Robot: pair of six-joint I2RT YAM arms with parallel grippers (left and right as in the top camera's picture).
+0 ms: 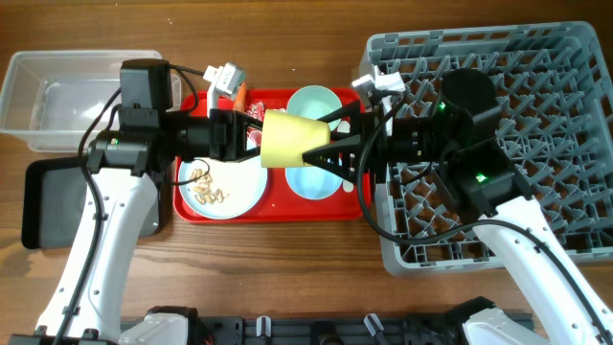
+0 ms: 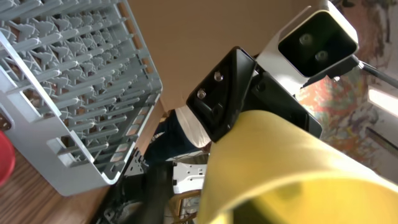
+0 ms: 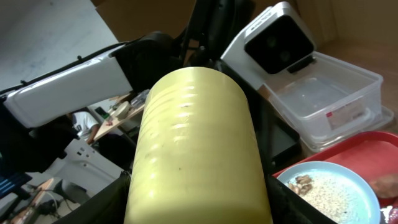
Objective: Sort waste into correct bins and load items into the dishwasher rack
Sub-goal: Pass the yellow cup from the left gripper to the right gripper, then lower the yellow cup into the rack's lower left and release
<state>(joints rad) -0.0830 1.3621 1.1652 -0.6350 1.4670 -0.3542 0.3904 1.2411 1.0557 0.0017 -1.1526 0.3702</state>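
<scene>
White links, black joint housings and trailing black cables [image 1: 96, 206] make up the left arm [image 1: 115, 225] and right arm [image 1: 541, 264]. Green lights [image 1: 479, 177] glow on the right one. The right gripper [image 1: 311, 139] is black, its white camera [image 2: 317, 40] mounted on a bracket [image 2: 217, 99] with two screws.

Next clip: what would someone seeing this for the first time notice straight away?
The yellow cup hangs in mid-air above the red tray, where the two arms meet. The right gripper clasps its sides and the left gripper is at its other end. The big grey dishwasher rack fills the right side, and a plate with food scraps sits on the tray.
</scene>
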